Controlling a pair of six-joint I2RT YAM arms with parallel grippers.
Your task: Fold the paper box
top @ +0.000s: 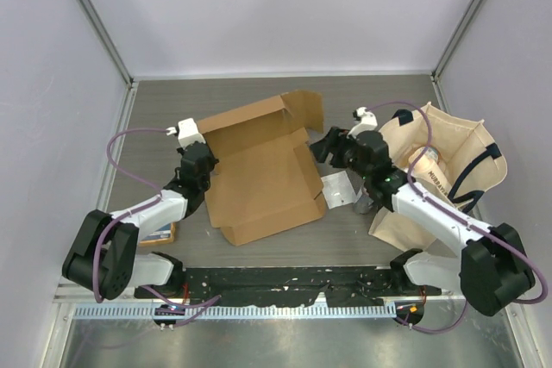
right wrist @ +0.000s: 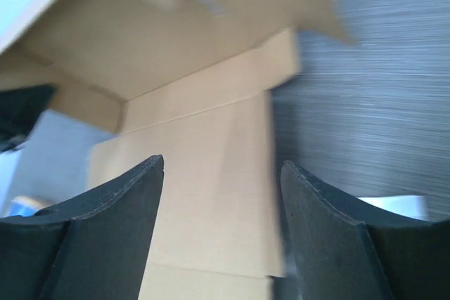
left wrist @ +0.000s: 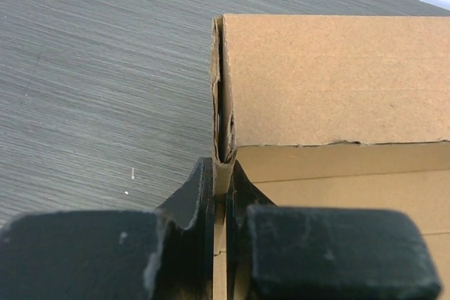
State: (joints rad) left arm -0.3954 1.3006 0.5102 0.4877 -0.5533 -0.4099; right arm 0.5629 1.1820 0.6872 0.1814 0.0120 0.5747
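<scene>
Brown paper box (left wrist: 337,79) between left jaws

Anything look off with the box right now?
The box lies at an angle on the table, its far-right flap standing up unfolded. Where the left gripper pinches the side wall, the cardboard edge looks slightly ragged.

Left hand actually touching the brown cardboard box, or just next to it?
Touching. Left wrist view: the left hand is shut on the upright side wall of the plain brown corrugated cardboard box, both fingers pressed against it.
</scene>
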